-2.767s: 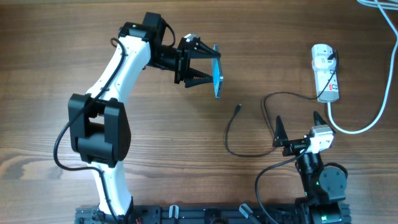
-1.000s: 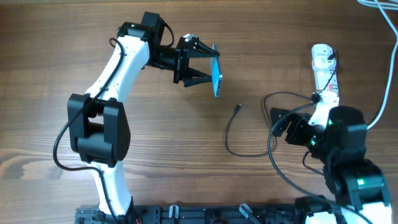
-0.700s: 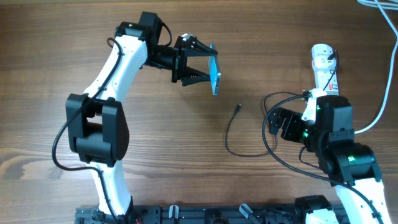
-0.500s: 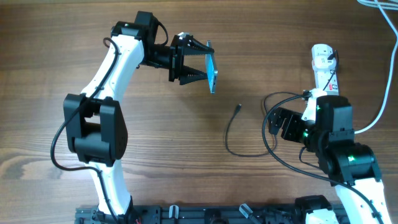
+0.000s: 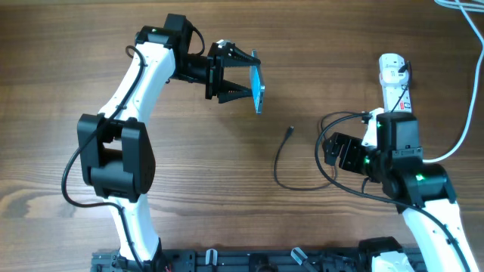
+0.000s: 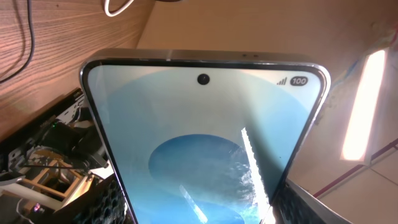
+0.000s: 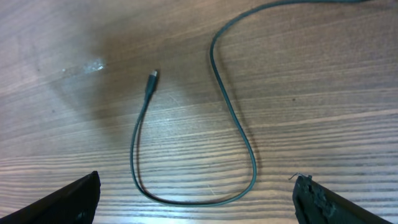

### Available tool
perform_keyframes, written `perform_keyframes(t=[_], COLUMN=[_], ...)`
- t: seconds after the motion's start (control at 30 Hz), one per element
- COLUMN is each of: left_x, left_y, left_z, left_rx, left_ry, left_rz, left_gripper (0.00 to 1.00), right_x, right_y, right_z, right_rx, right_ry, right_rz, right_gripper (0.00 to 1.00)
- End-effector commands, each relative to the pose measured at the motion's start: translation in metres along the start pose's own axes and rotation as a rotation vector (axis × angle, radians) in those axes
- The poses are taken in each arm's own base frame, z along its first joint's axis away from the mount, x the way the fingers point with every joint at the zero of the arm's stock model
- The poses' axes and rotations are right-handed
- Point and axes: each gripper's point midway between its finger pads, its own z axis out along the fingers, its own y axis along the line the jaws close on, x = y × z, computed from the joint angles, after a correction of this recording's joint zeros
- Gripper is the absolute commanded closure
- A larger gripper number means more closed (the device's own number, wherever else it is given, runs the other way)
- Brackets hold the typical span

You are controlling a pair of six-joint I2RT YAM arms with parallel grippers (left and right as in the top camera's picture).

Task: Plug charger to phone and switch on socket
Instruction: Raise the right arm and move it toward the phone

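Brown wood-grain table (image 5: 227, 227), grain running left-right, carries the socket (image 5: 393, 79) at far right, lying lengthwise near-to-far, w/ a thick white cord (image 5: 462, 140) looping off its near end & running far along the right edge. The charger (image 5: 276, 170) lies loose & flat on the wood right of centre. Its connector tip (image 5: 290, 132) points far, apart from everything else, w/ the cable curving near, then right in slack loops twd the socket.

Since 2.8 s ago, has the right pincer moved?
Yes. The right pincer moved slightly left in the frame and now sits lower-left of the power strip.
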Motion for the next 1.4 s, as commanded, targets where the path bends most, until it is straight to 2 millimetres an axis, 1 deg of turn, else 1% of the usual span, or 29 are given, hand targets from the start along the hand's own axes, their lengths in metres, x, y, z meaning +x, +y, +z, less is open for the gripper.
perform_keyframes(t=[0.0,0.17,0.3,0.43,0.57,0.63,0.8,0.87,1.0,1.07,1.1,1.2,1.23,1.37], left_x=[0.015,0.014,0.015,0.014,0.015,0.015,0.015,0.015,0.015,0.015,0.015,0.015,0.015,0.015], left_y=[-0.022,-0.022,-0.022,-0.022,-0.022,-0.022,-0.022,-0.022,-0.022,-0.022,-0.022,-0.022,-0.022,-0.022], left_z=[-0.004,-0.004,-0.004,-0.004,-0.004,-0.004,-0.004,-0.004,-0.004,-0.004,-0.004,-0.004,-0.004,-0.004], left_rx=[0.052,0.051,0.051,0.051,0.051,0.051,0.051,0.051,0.051,0.051,0.051,0.051,0.051,0.051], left_ry=[0.022,0.022,0.022,0.022,0.023,0.022,0.022,0.023,0.022,0.022,0.022,0.022,0.022,0.022], left_rz=[0.044,0.044,0.040,0.041,0.037,0.037,0.037,0.037,0.035,0.033,0.034,0.033,0.033,0.033], left_gripper=[0.33,0.33,0.33,0.34,0.34,0.34,0.34,0.34,0.34,0.34,0.34,0.34,0.37,0.37], right_x=[-0.004,0.000,-0.001,-0.008,-0.014,-0.017,-0.026,-0.025,-0.022,-0.021,-0.021,-0.028,-0.028,-0.027], right_y=[0.002,0.002,0.002,0.021,0.026,0.033,0.040,0.046,0.044,0.044,0.042,0.034,0.035,0.035], right_z=[0.000,0.001,0.001,0.000,-0.003,-0.008,-0.022,-0.026,-0.034,-0.038,-0.044,-0.058,-0.062,-0.067], right_rx=[0.002,0.002,-0.001,-0.102,-0.120,-0.147,-0.166,-0.190,-0.168,-0.163,-0.147,-0.077,-0.074,-0.071], right_ry=[0.004,0.024,0.018,0.000,-0.016,-0.020,-0.037,-0.031,-0.010,-0.002,0.000,-0.017,-0.018,-0.010], right_rz=[-0.022,-0.017,-0.017,0.006,0.019,0.015,0.005,-0.052,-0.104,-0.115,-0.112,-0.117,-0.137,-0.134], right_gripper=[0.00,0.00,0.00,0.00,0.00,0.00,0.00,0.05,0.05,0.03,0.01,0.00,0.00,0.00])
